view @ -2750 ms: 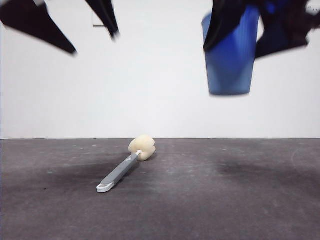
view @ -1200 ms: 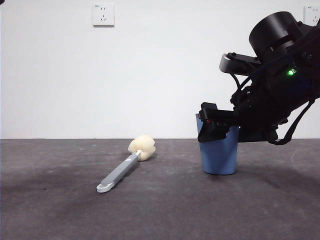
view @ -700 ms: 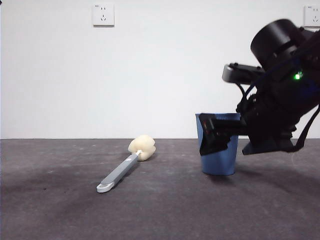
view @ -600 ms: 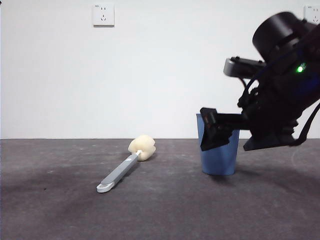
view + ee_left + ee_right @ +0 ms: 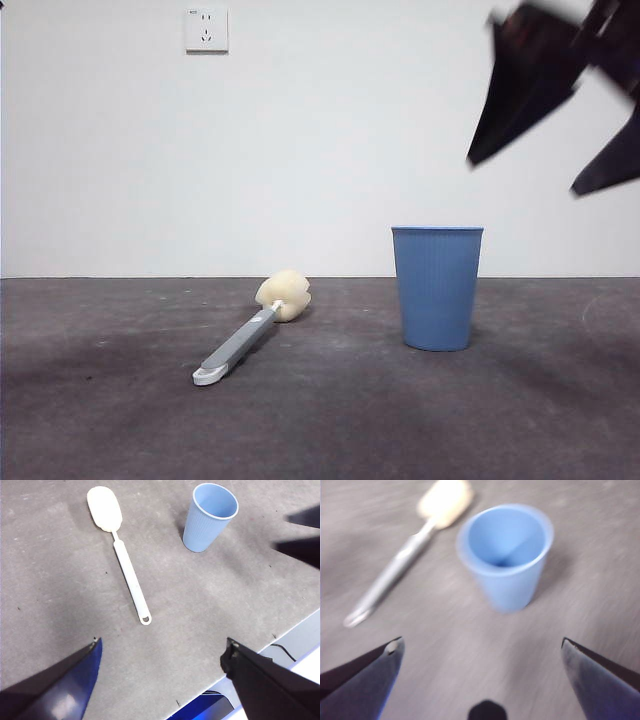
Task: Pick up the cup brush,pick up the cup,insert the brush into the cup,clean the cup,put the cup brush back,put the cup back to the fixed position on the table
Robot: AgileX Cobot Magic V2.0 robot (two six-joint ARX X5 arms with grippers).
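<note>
The right tool point(image 5: 560, 150) hung high in the air above and to the side of the cup point(image 5: 437, 287), clear of it, its two dark jaws spread wide and holding nothing. In its own wrist view the right tool point(image 5: 480, 650) looked down on the cup point(image 5: 506, 555) from above, with the cup's open mouth between the spread jaws but well apart from them; that picture was blurred.

The left tool point(image 5: 160, 655) was also raised well above the desk point(image 5: 60, 580), jaws wide apart and empty, near the desk's edge.

The cup stood upright on the desk point(image 5: 100, 420), mouth up, with nothing inside it in either wrist view point(image 5: 209, 516). The brush point(image 5: 250, 332) lay flat on the desk beside the cup, apart from it, its pale-yellow sponge head towards the back wall and its grey handle running forward to a white looped tip. In the left wrist view the brush point(image 5: 121, 550) lay with its head about level with the cup.

A white wall socket point(image 5: 206, 29) sat high on the wall behind. Nothing stood between either tool and the cup or brush.
</note>
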